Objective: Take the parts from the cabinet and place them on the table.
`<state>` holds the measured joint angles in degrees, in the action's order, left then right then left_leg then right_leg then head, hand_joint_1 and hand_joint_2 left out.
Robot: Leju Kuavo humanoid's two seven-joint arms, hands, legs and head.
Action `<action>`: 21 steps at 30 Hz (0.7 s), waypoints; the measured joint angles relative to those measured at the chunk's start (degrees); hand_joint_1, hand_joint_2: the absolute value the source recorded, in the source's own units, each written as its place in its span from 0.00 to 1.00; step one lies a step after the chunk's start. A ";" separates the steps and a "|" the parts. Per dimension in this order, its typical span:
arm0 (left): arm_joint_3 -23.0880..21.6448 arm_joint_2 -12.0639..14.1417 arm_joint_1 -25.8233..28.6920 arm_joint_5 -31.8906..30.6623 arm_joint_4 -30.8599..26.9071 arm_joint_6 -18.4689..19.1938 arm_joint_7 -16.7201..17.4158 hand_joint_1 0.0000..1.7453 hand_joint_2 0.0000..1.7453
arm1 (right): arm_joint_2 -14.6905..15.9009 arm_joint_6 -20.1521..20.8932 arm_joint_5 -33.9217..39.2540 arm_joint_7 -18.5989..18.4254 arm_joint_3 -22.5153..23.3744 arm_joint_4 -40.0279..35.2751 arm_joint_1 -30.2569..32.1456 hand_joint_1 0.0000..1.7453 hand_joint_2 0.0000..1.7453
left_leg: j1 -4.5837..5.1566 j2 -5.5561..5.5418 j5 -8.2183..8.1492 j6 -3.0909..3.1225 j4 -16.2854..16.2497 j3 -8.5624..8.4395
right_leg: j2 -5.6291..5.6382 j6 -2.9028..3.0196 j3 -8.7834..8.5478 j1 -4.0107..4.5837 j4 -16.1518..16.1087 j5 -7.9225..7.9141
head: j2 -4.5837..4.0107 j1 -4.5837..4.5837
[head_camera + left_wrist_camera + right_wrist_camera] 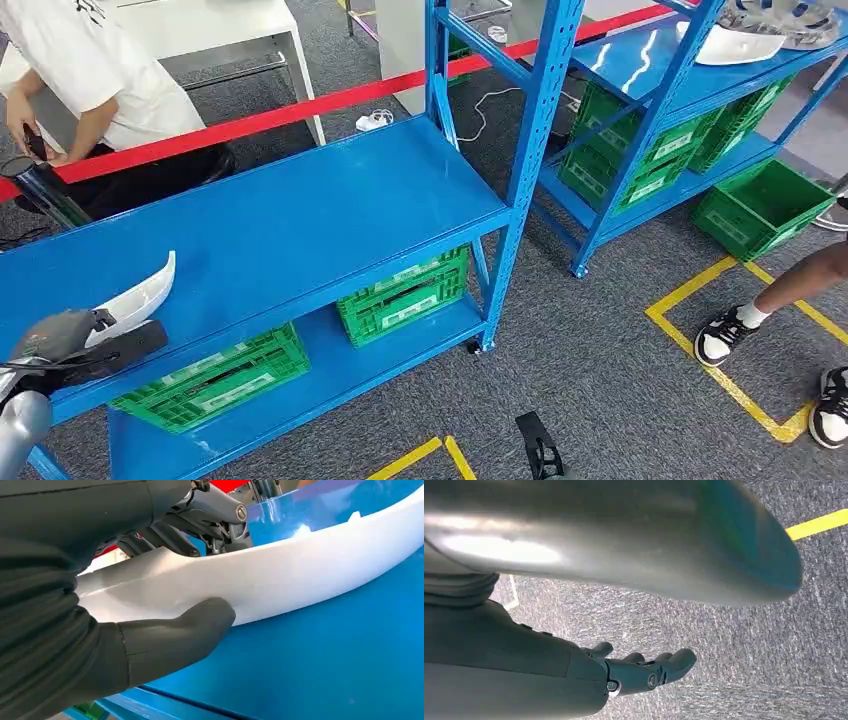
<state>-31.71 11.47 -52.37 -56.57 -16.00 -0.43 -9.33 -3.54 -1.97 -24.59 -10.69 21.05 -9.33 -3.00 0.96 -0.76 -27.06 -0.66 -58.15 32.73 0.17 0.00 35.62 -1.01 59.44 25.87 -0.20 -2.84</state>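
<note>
Head view: left robot hand (75, 345) grips white part (140, 298) over blue shelf (300, 220); right robot hand (644, 670) hangs loosely curled, holding nothing. Placement pending; more parts (740, 42) remain.

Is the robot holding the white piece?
Yes. The left robot hand grips the white piece, thumb under, fingers over it.

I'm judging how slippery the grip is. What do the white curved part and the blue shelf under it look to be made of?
The white curved part looks like moulded plastic with a smooth, semi-gloss skin: soft highlights, thin edge. The blue shelf looks like painted sheet metal, glossy enough to show reflections. The left robot hand holds the part with matte dark fingers, apparently rubbery.
</note>
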 joint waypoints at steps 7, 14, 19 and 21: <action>0.04 0.13 1.88 2.21 -0.44 -14.12 -4.36 1.00 1.00 | -0.04 -0.18 -0.07 -0.04 0.09 0.00 0.02 0.00 0.00 | 0.00 0.03 0.00 0.00 0.00 0.00 | 0.04 0.00 0.01 0.00 0.00 0.00 | 0.00 0.00; 4.86 -1.97 3.38 21.20 -3.19 -18.51 -21.12 1.00 1.00 | -0.11 -0.46 -0.44 -0.57 0.59 0.00 0.01 0.00 0.00 | 0.00 -0.01 0.00 0.00 -0.05 0.09 | 0.03 -0.01 0.11 0.02 -0.04 -0.01 | 0.00 0.00; 11.45 -4.15 4.16 48.90 -23.85 -8.52 -21.85 1.00 1.00 | -0.11 -0.57 -0.20 0.16 1.29 0.00 0.05 0.00 0.00 | 0.00 -0.01 -0.02 0.04 -0.09 0.25 | 0.03 -0.04 0.16 0.04 -0.05 -0.05 | 0.00 0.00; 12.35 -4.09 4.62 56.65 -33.77 -7.33 -18.48 1.00 1.00 | -0.11 -0.61 -0.07 0.15 1.75 0.00 0.08 0.00 0.00 | 0.01 0.20 -0.13 0.14 -0.09 0.19 | 0.20 -0.06 0.15 0.00 -0.05 -0.04 | 0.00 0.00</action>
<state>-19.36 7.39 -47.75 0.08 -49.77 -7.76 -27.82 -3.65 -2.58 -24.65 -10.54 22.80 -9.33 -2.92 0.98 -0.55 -27.19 -0.52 -58.24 32.92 0.36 -0.06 35.76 -1.01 59.39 25.83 -0.20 -2.84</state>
